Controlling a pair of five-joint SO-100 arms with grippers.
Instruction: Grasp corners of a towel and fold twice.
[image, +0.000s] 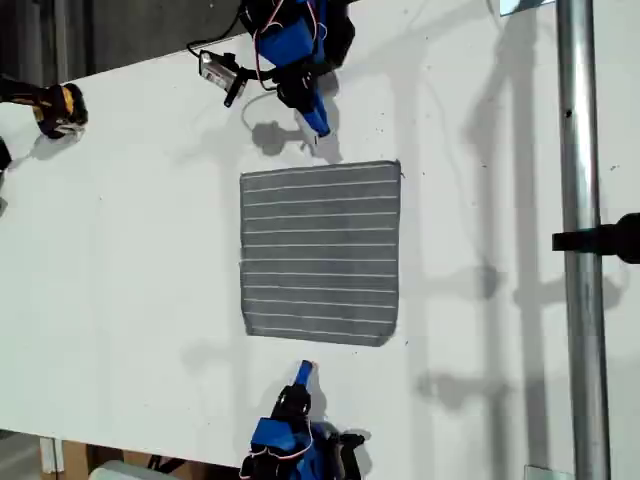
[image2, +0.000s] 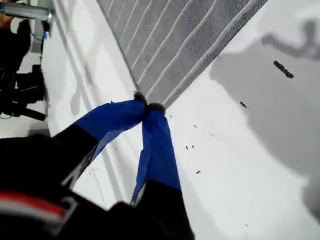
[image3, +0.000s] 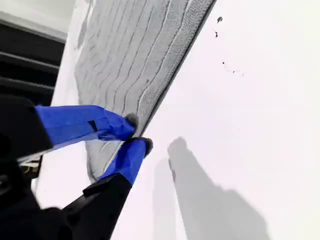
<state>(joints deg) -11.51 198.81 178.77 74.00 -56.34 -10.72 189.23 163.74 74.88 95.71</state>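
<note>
The towel (image: 320, 252) lies flat between my 2 grippers. My first gripper (image2: 146, 106) has its jaws pressed together, a corner (image2: 150, 97) just ahead of its tips. My second gripper (image3: 136, 131), jaws nearly together, sits beside the towel's edge; neither grips cloth.

Exterior cam: overhead, looking straight down on the white table (image: 120, 260), far enough for both arms, at 12 and 6 o'clock. Wrist cams: close, low, oblique along blue jaws. All three share the towel (image: 320, 252).
</note>
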